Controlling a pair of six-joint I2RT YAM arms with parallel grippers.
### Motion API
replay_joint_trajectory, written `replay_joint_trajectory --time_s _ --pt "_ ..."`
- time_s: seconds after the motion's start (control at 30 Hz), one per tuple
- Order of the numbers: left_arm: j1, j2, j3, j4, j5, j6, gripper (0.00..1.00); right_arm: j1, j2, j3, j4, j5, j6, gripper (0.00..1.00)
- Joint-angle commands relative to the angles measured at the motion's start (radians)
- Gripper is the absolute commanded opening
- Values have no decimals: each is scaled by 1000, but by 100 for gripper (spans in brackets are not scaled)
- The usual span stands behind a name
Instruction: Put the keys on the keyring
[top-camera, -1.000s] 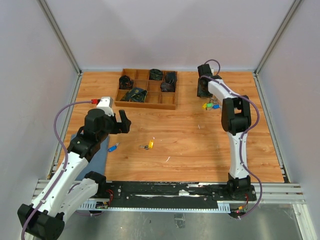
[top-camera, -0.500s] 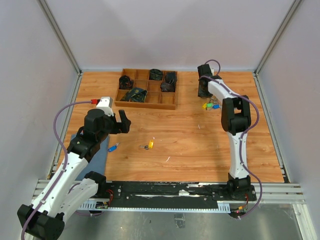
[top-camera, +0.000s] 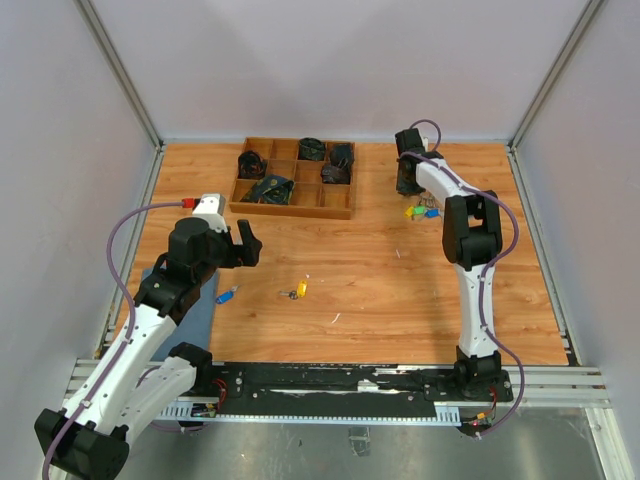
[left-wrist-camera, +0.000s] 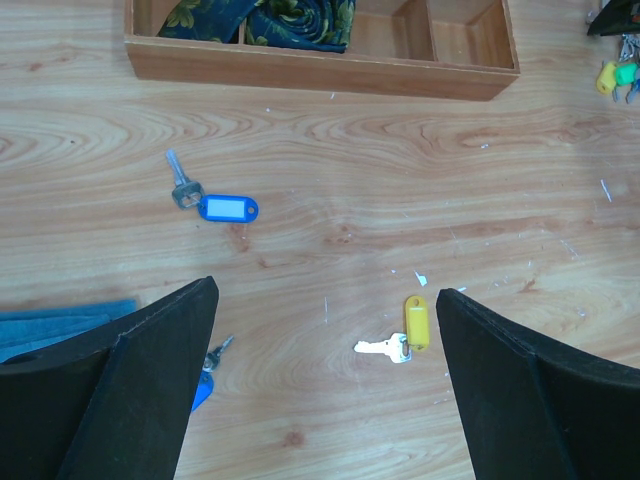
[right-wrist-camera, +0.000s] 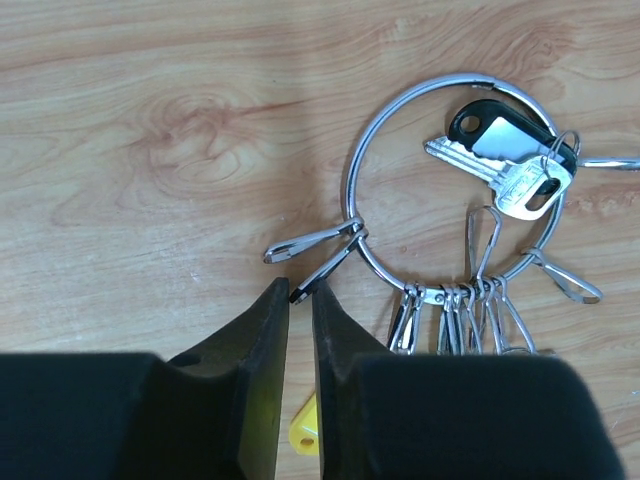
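Note:
The keyring (right-wrist-camera: 362, 170), a thin silver wire ring, lies on the wooden table with several wire clips hanging from it. A silver key with a black tag (right-wrist-camera: 505, 165) is on it. My right gripper (right-wrist-camera: 300, 290) is shut on the tip of one clip (right-wrist-camera: 330, 268); a yellow tag (right-wrist-camera: 305, 432) peeks out beneath its fingers. My left gripper (left-wrist-camera: 325, 290) hangs open above the table. A yellow-tagged key (left-wrist-camera: 400, 340) lies between its fingers, a blue-tagged key (left-wrist-camera: 215, 205) beyond them. Another blue one (left-wrist-camera: 205, 375) is half hidden by the left finger.
A wooden compartment tray (top-camera: 293, 210) holding dark cloth items stands at the back of the table. Yellow, green and blue tags (top-camera: 420, 211) lie beside my right gripper (top-camera: 408, 185). A blue cloth (left-wrist-camera: 60, 320) sits by the left arm. The walls stand close on three sides.

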Motion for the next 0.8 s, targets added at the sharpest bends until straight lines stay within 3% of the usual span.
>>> replay_joint_trajectory --time_s 0.0,0.3,0.5,0.77 --pt "-5 -5 -7 18 -4 -4 96 -10 -10 -55 -11 -1 14 14" --pt "-5 6 -7 22 2 0 97 -8 -134 -217 85 -31 -14 1" --pt "-6 8 -7 23 12 3 97 16 -256 -378 148 -82 -52 1" --pt "-6 -39 -15 62 74 38 100 57 -527 -624 169 -258 -112 1"
